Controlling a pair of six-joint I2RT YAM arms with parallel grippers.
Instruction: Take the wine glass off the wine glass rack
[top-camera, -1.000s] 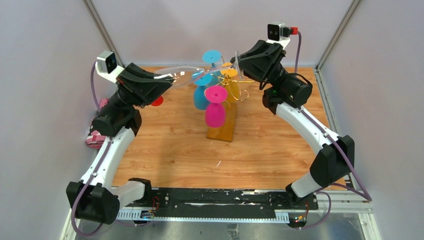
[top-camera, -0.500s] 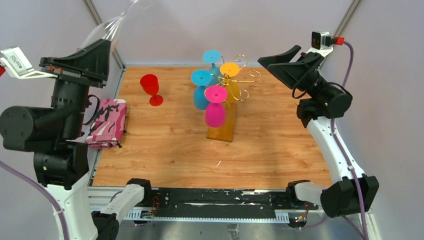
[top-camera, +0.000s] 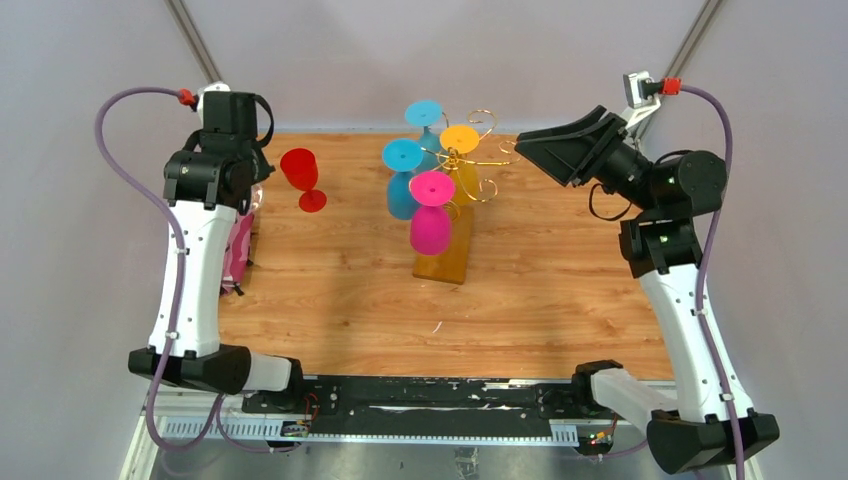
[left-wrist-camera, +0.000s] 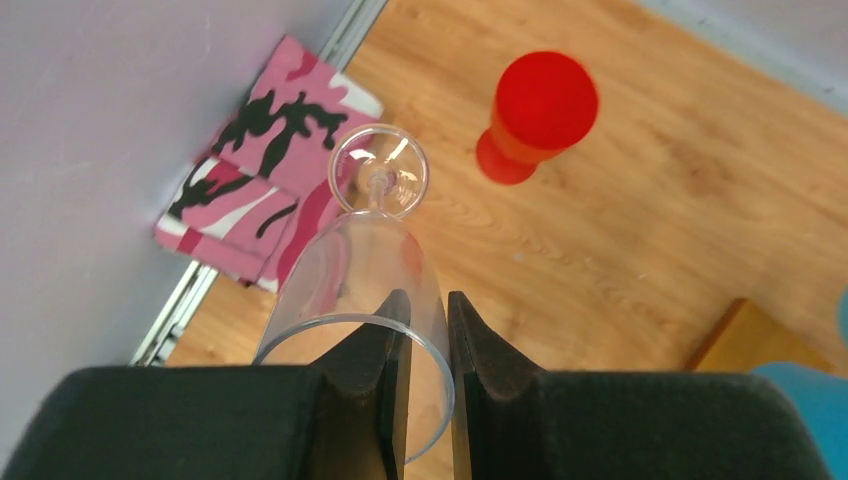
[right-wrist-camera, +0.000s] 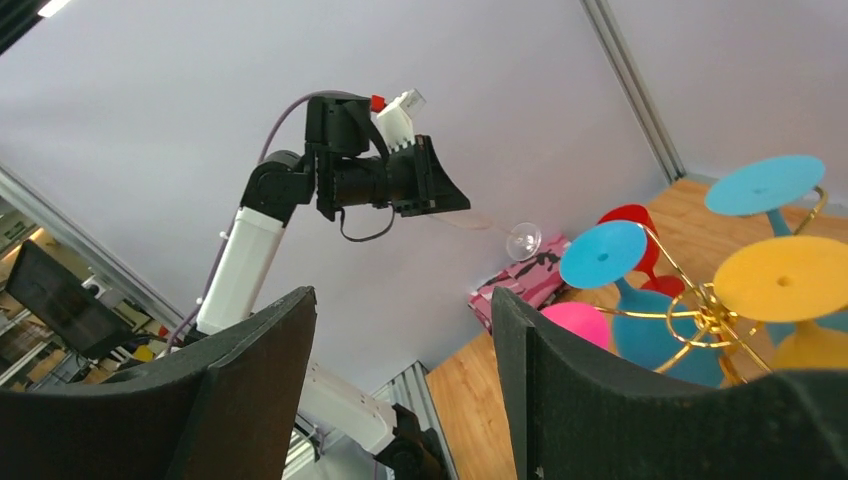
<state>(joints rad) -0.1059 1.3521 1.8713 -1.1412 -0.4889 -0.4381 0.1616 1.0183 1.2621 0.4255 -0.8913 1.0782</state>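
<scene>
Left jaws pinch clear wine glass; rack holds four coloured glasses.

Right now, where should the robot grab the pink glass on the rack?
Probably the bowl, from the near side. The pink glass hangs upside down with its foot up in the wine glass rack, so the bowl hangs free in front; the blue glass and wires crowd behind.
</scene>
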